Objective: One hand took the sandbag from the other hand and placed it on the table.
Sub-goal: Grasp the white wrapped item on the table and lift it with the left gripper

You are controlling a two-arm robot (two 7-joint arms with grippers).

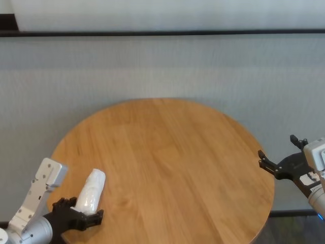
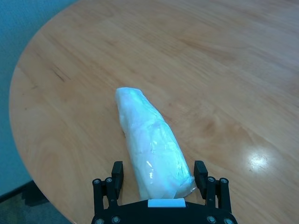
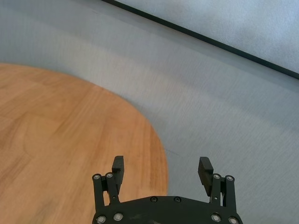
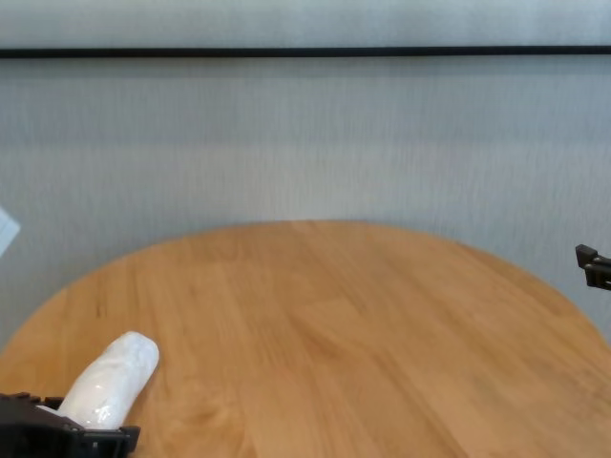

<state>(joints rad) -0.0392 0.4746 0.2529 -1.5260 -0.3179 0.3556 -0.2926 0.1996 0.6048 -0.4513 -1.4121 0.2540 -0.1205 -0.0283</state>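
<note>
The sandbag (image 1: 90, 193), a white bag in clear plastic, lies on the table (image 1: 167, 152) near its front left edge, rounded end pointing away from me. My left gripper (image 1: 81, 211) is open around its near end. In the left wrist view the left finger stands a little off the sandbag (image 2: 152, 144) and the right one touches it. The sandbag also shows in the chest view (image 4: 110, 382). My right gripper (image 1: 278, 147) is open and empty, hovering at the table's right edge; its wrist view (image 3: 161, 164) shows nothing between the fingers.
The round wooden table top (image 4: 334, 315) holds nothing else. A pale grey wall (image 1: 162, 66) with a dark horizontal strip stands behind it. The table's rim (image 3: 159, 154) runs just under my right gripper.
</note>
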